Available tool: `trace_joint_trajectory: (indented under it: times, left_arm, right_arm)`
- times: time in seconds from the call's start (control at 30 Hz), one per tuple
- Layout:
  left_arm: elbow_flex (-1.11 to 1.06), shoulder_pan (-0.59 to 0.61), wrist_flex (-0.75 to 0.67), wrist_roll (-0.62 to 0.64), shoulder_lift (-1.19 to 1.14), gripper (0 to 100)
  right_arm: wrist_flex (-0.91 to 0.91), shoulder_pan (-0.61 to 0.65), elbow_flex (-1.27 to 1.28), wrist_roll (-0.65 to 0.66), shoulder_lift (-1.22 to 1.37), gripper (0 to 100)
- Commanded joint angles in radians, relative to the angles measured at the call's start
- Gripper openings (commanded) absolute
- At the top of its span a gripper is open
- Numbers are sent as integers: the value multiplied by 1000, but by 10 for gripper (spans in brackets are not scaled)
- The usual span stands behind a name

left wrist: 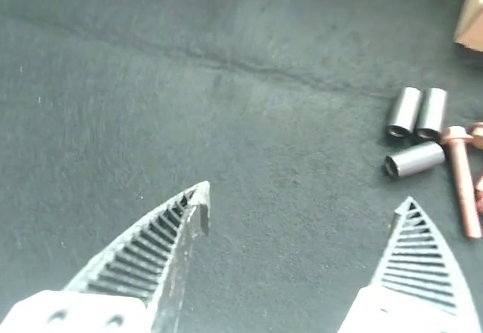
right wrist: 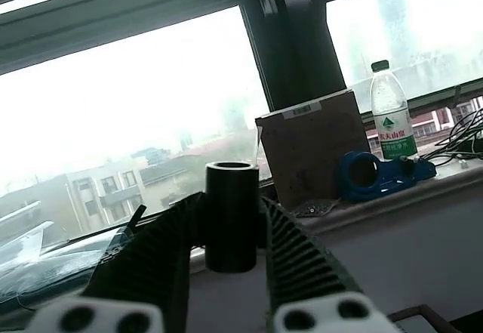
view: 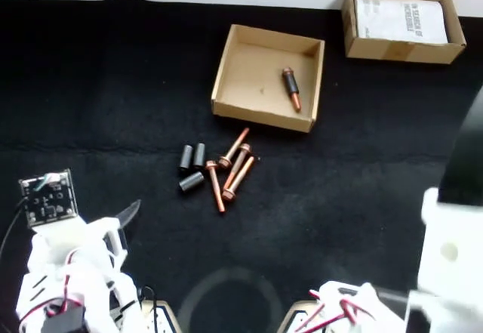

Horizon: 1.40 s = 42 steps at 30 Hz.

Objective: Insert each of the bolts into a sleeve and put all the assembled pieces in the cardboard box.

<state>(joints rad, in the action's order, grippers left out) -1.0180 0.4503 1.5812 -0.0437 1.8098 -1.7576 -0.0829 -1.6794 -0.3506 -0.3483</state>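
My right end effector (right wrist: 230,208) pinches a sleeve (right wrist: 232,235) aloft, left end effector (left wrist: 306,195) spread near the bolts (view: 229,173) by the box (view: 221,72); grip sits around the sleeve's middle, so pushing a bolt in should not easily tilt it out.

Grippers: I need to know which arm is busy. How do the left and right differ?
The left gripper is open and empty; the right gripper is shut on a dark sleeve. The left gripper faces the black mat; the right gripper faces a window. Both have ribbed fingers.

Sleeves (view: 186,157) lie left of bolts (view: 216,186), before the cardboard box (view: 260,114).
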Motion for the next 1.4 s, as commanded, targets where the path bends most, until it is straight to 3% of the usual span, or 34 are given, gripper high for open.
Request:
trace_joint_trajectory:
  times: [0.0, 0.13, 0.5, 0.63, 1.0, 1.13, 1.37]
  left_arm:
    - [88, -70, 34, -3, -8, 368]
    - [157, -94, 66, 2, -105, 368]
    - [418, -97, 83, 75, -504, 368]
    - [430, -114, 118, 84, -519, 368]
    - [435, -467, 180, 371, -627, 368]
    - [464, -565, 180, 434, -677, 368]
    - [567, -627, 180, 445, -854, 368]
  right_arm:
    - [-8, 7, -73, 54, -36, 7]
    - [-8, 7, 84, 57, -142, 7]
    - [47, 5, 960, -26, -596, 7]
    - [216, 4, 1236, -31, -713, 7]
    - [892, 2, 2144, -15, -1156, 7]
    - [1096, 7, 2425, 92, -1337, 7]
    - [1202, 5, 2700, 163, -1486, 7]
